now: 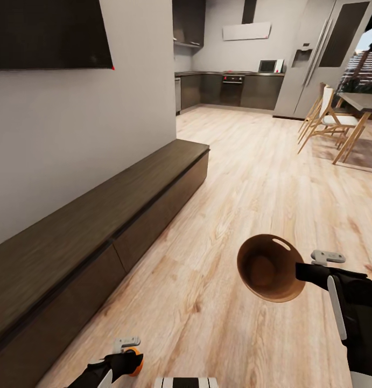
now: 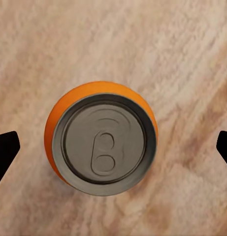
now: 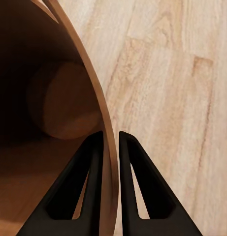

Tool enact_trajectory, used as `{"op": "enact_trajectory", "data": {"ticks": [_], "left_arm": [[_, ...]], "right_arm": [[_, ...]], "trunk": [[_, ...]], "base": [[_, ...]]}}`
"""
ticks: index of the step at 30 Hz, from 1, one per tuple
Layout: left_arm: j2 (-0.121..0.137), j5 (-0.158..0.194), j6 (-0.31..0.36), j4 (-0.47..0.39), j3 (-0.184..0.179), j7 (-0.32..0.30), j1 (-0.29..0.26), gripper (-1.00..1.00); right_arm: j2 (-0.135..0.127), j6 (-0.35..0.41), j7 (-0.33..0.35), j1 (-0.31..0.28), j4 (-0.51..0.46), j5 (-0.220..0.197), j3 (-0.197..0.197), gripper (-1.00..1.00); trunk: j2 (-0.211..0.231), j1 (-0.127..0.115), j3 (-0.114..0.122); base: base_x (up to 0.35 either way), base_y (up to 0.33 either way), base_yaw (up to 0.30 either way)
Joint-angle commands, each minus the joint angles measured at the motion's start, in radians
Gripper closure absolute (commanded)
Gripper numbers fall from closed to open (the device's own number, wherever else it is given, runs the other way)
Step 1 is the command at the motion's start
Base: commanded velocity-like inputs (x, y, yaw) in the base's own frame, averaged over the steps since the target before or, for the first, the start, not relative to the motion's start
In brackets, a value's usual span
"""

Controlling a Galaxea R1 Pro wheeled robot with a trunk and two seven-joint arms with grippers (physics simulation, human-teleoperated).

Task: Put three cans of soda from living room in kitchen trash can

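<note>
Beside a long dark bench (image 1: pixel 89 226), the right gripper (image 3: pixel 109 147) pinches the copper trash can (image 1: pixel 269 268) wall above the floor, while the left gripper (image 1: pixel 126 355) is open above an orange soda can (image 2: pixel 101 137); grip the can, then carry both steadily toward the distant kitchen (image 1: pixel 229 86).

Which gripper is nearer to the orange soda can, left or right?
Left. The left gripper is open over the soda can; the right gripper is apart, clamped on the trash can wall.
</note>
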Motion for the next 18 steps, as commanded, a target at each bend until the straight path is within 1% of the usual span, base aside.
{"op": "enact_trajectory", "data": {"ticks": [1,8,11,18], "left_arm": [[0.000,0.000,0.000,-0.001,0.000,0.000,0.000,-1.00],[0.000,0.000,-0.003,-0.006,0.000,0.000,0.000,-1.00],[0.000,0.000,-0.014,-0.008,0.000,0.000,-0.001,-1.00],[0.001,0.000,-0.032,-0.008,-0.002,0.000,-0.008,-1.00]], "right_arm": [[0.000,0.001,0.004,0.000,0.000,-0.012,0.000,1.00],[0.000,0.001,0.004,0.000,0.000,-0.012,0.000,1.00],[-0.001,0.001,0.004,0.000,0.000,-0.012,0.000,1.00],[0.000,0.001,0.004,0.000,0.000,-0.013,0.000,1.00]], "trunk": [[0.000,0.000,0.000],[0.000,0.000,0.000],[0.000,0.000,0.000],[-0.002,0.003,-0.027]], "base": [[0.000,0.000,0.000],[0.000,0.000,0.000],[0.000,0.000,0.000],[0.000,0.000,0.000]]}}
